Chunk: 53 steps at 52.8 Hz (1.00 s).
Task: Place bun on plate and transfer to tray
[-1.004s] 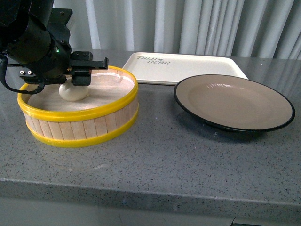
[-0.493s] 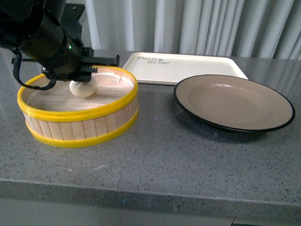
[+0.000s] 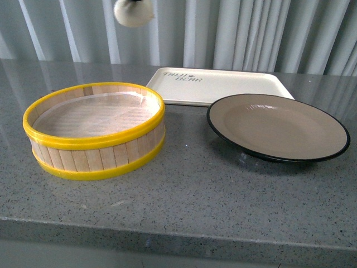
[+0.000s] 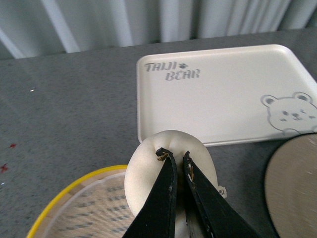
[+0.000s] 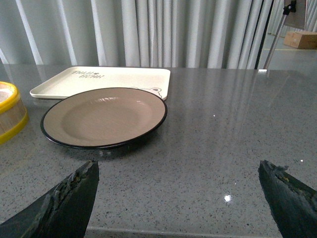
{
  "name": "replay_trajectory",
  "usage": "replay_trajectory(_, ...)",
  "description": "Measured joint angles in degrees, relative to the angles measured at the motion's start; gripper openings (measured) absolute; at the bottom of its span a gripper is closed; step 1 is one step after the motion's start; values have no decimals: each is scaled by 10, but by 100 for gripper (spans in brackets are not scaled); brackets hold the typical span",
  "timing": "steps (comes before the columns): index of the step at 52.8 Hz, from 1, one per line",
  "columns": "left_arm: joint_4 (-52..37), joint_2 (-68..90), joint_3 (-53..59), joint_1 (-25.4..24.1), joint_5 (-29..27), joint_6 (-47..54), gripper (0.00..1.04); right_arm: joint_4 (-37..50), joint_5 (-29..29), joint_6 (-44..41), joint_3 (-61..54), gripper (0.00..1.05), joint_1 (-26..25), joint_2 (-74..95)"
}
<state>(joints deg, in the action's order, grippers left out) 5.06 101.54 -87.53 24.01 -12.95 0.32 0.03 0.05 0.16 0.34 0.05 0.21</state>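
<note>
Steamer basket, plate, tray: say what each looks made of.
Steamer basket: pale wooden slats with visible seams, bound by glossy yellow hoops, probably plastic. Plate: likely glazed ceramic or melamine, matte grey-brown inside, shiny black rim. Tray: smooth cream surface with printed lettering, probably melamine or plastic.

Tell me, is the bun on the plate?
No, the plate is bare; the bun is pinched in the left gripper, up in mid-air.
</note>
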Motion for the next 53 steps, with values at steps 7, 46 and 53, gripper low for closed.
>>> replay_trajectory(7, 19, 22, -4, 59, 7, 22, 4, 0, 0, 0, 0, 96, 0, 0)
replay_trajectory(46, 113, 219, -179, 188, 17, 68, 4, 0, 0, 0, 0, 96, 0, 0)
replay_trajectory(53, 136, 242, -217, 193, 20, 54, 4, 0, 0, 0, 0, 96, 0, 0)
